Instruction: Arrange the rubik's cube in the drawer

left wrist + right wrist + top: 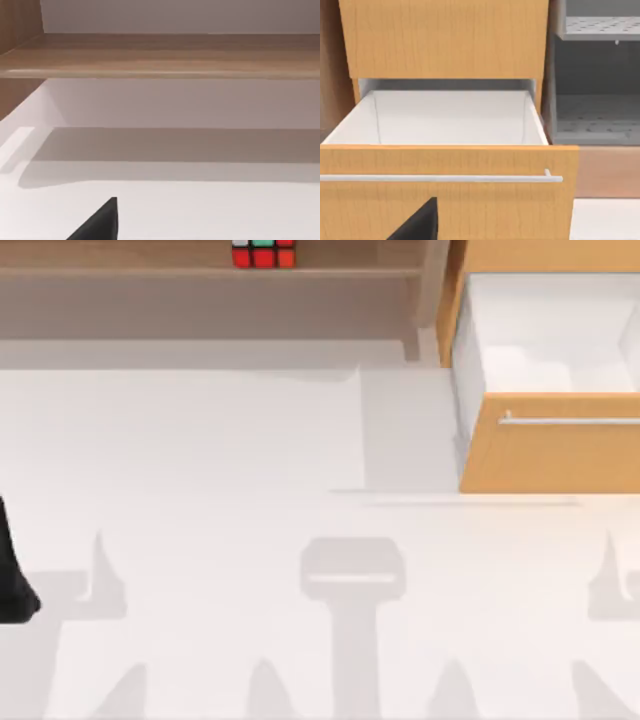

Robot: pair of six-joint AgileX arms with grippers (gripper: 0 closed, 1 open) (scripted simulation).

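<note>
**Cube on the shelf, drawer open, nothing grasped yet**

The white flat surface [200, 440] spreads across the top view, bare in the middle and crossed by grey shadows. Along its far edge runs the long brown wooden shelf [200, 275], which the left wrist view faces as a wide plank. On the top view's right sits the light orange-brown wooden drawer [545, 445], pulled open, its white interior exposed and a thin silver bar handle [570, 421] across its front panel. The right wrist view looks straight at that front and into the open box, which holds nothing that I can see.

The left arm [12, 570] shows as a dark shape at the top view's left edge, well apart from both shelf and drawer. A dark wedge sits at the lower edge of each wrist view, but whether either gripper is spread or closed I cannot tell.

The small rubik's cube of black-edged red, green and white squares [263, 253] rests on the shelf, at the far edge of the top view, well left of the drawer and not in it.

The task looks barely begun: the cube has yet to be fetched. The risks, as I judge them:

- Reaching onto the shelf, a gripper could knock the shelf's front lip or nudge the cube backward out of reach.
- A small cube pinched off-centre may twist or slip during the carry.
- Coming across, the load could clip the drawer's side wall, or be let go short, landing on the surface.
</note>
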